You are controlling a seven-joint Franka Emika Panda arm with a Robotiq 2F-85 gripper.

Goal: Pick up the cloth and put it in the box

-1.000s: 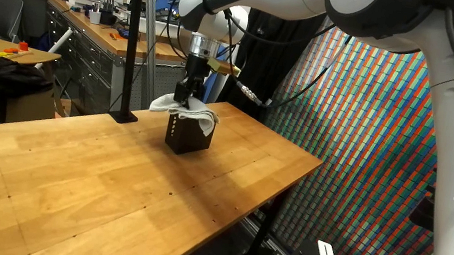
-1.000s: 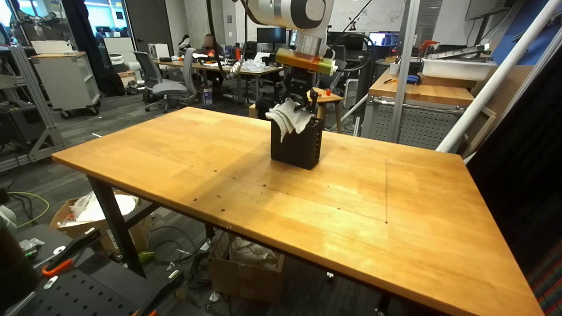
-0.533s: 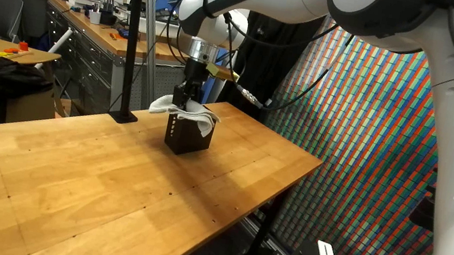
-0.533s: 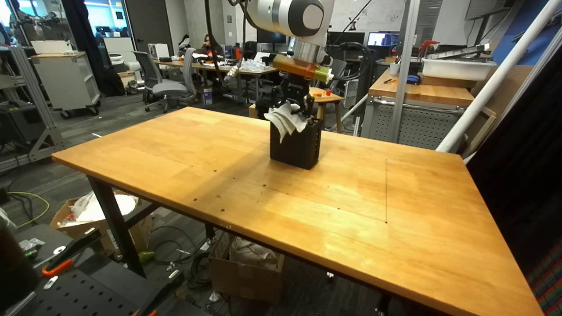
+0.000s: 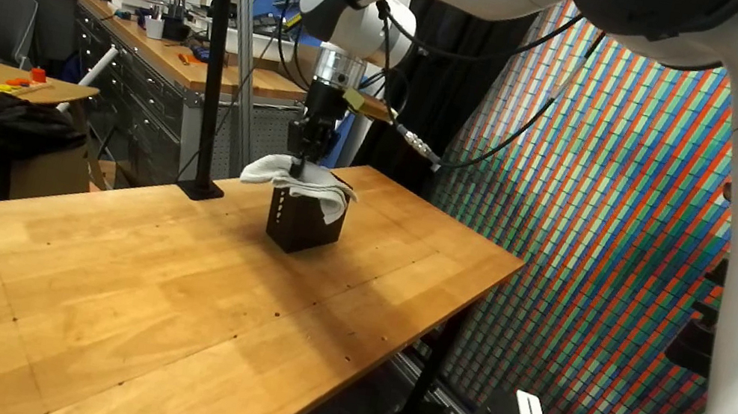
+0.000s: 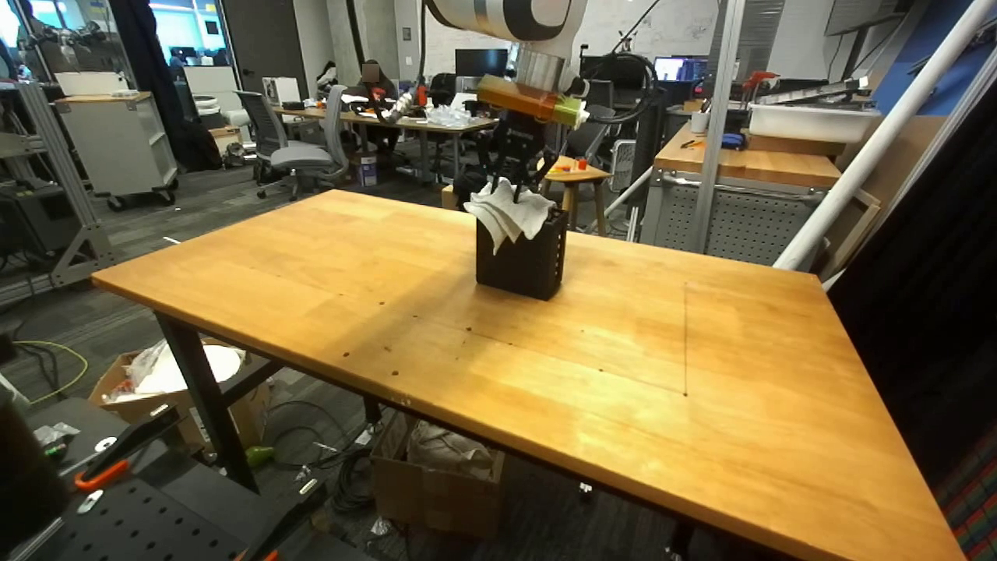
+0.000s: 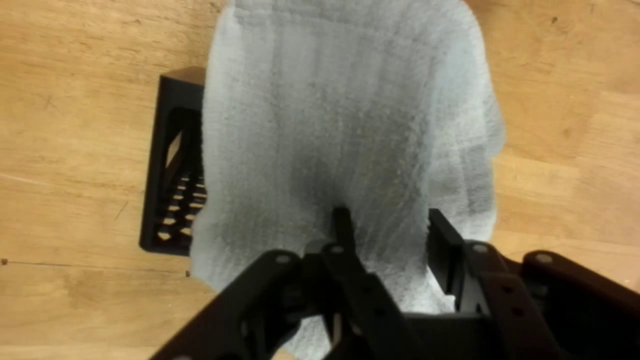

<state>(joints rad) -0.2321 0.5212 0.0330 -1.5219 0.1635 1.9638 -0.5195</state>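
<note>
The white-grey cloth [image 5: 323, 187] lies draped over the open top of the black box [image 5: 303, 227], with its edges hanging over the sides. Both also show in an exterior view, the cloth [image 6: 510, 218] and the box [image 6: 518, 269]. In the wrist view the cloth [image 7: 320, 115] hides most of the box; only a strip with slotted walls [image 7: 152, 175] shows at the left. My gripper [image 7: 388, 215] points down at the cloth, its fingers apart with cloth surface visible between them. In both exterior views the fingertips [image 5: 302, 169] [image 6: 508, 191] are at the cloth's top; I cannot tell whether they touch.
The box stands on a wooden table [image 5: 171, 294]. A black post [image 5: 210, 95] rises from the table edge near the box. A workbench [image 5: 160, 56] stands behind. A patterned curtain [image 5: 576, 236] hangs past the table's end.
The gripper first lowers slightly, then rises a little and turns, its fingers now looking further apart. The box shifts very slightly. The cloth stays draped over it.
</note>
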